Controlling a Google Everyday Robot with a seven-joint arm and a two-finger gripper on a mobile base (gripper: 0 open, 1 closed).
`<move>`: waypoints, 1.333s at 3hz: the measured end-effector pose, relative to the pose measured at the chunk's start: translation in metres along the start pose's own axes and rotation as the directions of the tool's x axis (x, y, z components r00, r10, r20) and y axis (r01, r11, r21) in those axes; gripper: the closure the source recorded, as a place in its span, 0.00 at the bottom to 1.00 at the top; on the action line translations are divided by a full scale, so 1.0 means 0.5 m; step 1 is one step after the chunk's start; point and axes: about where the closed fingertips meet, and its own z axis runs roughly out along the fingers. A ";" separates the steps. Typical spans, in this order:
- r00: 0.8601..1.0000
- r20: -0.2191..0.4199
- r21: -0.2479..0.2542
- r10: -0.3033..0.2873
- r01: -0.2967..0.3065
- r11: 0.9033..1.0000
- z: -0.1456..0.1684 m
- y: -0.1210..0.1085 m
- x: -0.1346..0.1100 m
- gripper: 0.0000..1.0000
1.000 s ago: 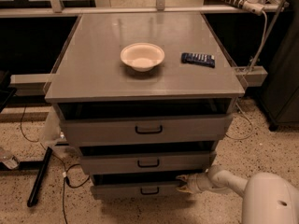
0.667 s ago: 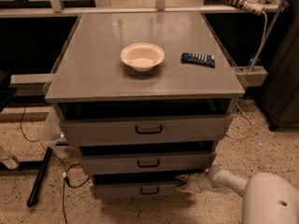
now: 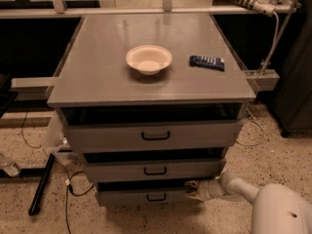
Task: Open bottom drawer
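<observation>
The bottom drawer [image 3: 131,197] is the lowest and narrowest of three grey fronts, with a small black loop handle [image 3: 156,197] at its centre. It stands slightly pulled out, with a dark gap above it. My gripper [image 3: 193,190] is at the drawer's right end, its white fingers against the front's upper right edge, right of the handle. The white arm [image 3: 243,189] comes in from the lower right.
A grey cabinet top [image 3: 97,72] carries a white bowl [image 3: 148,59] and a dark blue packet [image 3: 207,62]. The middle drawer [image 3: 112,171] and top drawer [image 3: 102,138] sit above. A black pole [image 3: 41,184] and cables lie on the speckled floor at left.
</observation>
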 end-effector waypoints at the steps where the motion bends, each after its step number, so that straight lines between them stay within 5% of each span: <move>1: 1.000 0.000 0.000 0.000 0.000 1.000 -0.008 -0.004 -0.008 0.12; 2: 0.994 0.087 -0.015 0.064 -0.063 0.998 -0.006 0.096 0.006 0.00; 4: 0.995 0.084 -0.007 0.044 -0.044 0.999 -0.030 0.131 -0.002 0.42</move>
